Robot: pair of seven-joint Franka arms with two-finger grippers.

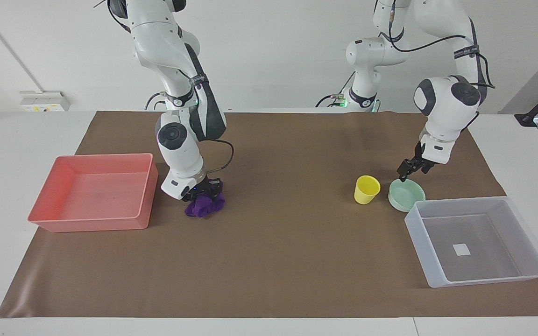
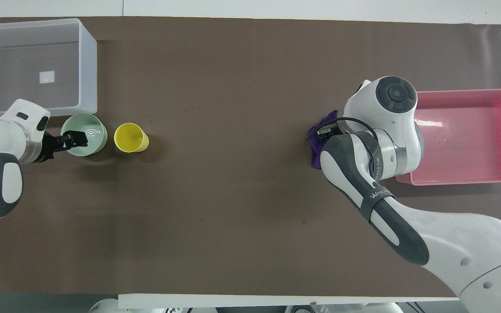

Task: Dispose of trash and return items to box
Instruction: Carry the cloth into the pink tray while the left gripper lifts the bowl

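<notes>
The purple cloth wad (image 1: 205,207) lies on the brown mat beside the pink tray (image 1: 45,205). My right gripper (image 1: 202,192) is down in the top of the wad and closing on it; the wad still rests on the mat. In the overhead view the right arm hides most of the wad (image 2: 318,152). The mint-green bowl (image 1: 409,196) and the yellow cup (image 1: 366,189) stand side by side next to the grey-white box (image 1: 437,275). My left gripper (image 1: 403,176) is open just over the bowl's rim (image 2: 96,130).
The pink tray (image 2: 494,174) holds nothing and sits at the right arm's end of the mat. The box (image 2: 87,65) with its white sticker (image 2: 47,77) holds nothing and sits at the left arm's end. The brown mat (image 1: 287,252) covers the table.
</notes>
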